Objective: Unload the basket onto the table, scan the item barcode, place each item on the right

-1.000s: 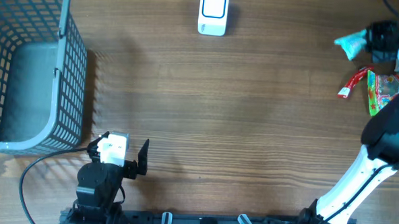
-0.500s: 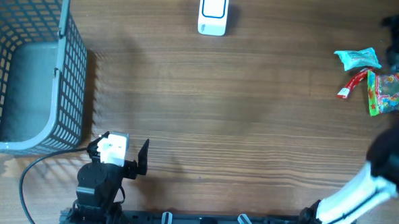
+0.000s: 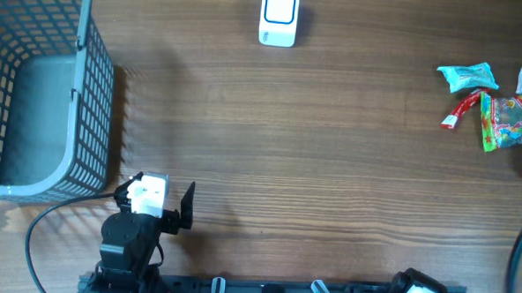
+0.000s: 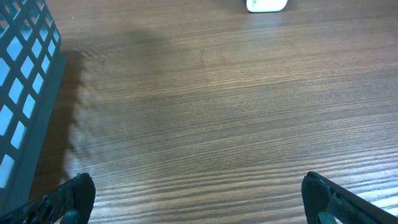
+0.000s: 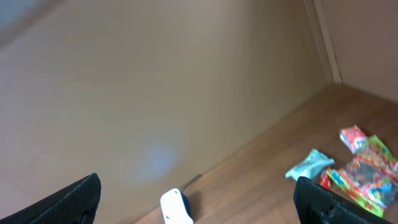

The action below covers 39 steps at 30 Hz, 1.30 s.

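The snack packets are lying in a loose cluster at the far right edge of the table (image 3: 313, 166): a teal packet (image 3: 467, 77), a thin red sachet (image 3: 462, 109) just beside it, and a green packet (image 3: 502, 120) touching the sachet, with more items running off the frame edge. No barcode is showing on any of them from above. The red sachet is lying diagonally, while the green packet's long axis is running roughly left to right.

The scanner (image 3: 279, 17) is sitting at the far middle edge of the table, well apart from the packets and to their left, so any picked item is going to have to travel leftward across the table to reach it.

The cluster is lying on the right arm's side, which makes that arm the nearer one by a clear margin. The right gripper (image 5: 199, 199) is standing wide and holding nothing; it is out of the overhead view, and its camera is looking from up high toward the wall, with the scanner and packets low in its frame (so it is probably lifted well above the table). The left gripper (image 4: 199, 199) is also spread wide and empty, hovering low over bare wood near the basket (image 3: 99, 113), far from the packets.
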{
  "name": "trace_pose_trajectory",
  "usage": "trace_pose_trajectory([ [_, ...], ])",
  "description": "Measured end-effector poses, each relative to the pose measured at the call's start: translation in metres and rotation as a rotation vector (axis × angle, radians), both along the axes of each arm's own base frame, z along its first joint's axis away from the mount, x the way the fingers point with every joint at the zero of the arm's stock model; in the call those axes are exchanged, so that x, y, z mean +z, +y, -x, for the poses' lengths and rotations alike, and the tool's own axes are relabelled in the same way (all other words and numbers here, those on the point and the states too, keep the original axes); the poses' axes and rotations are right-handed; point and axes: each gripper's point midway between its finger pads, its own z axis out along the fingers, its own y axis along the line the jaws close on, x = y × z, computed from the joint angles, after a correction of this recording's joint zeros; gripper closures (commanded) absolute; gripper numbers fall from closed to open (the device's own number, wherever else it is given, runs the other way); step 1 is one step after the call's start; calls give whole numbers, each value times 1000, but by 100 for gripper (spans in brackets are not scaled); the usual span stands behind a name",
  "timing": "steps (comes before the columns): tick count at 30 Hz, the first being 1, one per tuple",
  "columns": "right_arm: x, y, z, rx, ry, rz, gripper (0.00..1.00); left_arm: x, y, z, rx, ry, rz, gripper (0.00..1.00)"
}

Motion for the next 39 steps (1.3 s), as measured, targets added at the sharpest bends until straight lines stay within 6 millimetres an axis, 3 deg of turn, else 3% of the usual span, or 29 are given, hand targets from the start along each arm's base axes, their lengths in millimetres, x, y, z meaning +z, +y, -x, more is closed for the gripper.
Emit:
trace_pose_trajectory([
  [3, 6, 21, 43, 0, -62, 35, 0, 0, 0, 0, 0, 0, 0, 0],
  [7, -8, 30, 72, -30, -43, 33, 0, 0, 0, 0, 0, 0, 0, 0],
  [14, -34, 29, 97, -59, -66, 53, 0, 0, 0, 0, 0, 0, 0, 0],
  [18, -48, 24, 101, -49, -117, 71, 0, 0, 0, 0, 0, 0, 0, 0],
  [21, -54, 20, 95, -26, -179, 84, 0, 0, 0, 0, 0, 0, 0, 0],
  [29, -95, 20, 48, 48, -380, 91, 0, 0, 0, 0, 0, 1, 0, 0],
  [32, -117, 19, 30, 44, -503, 86, 0, 0, 0, 0, 0, 1, 0, 0],
  [39, -174, 17, 3, 40, -524, 69, 0, -1, 0, 0, 0, 1, 0, 0],
])
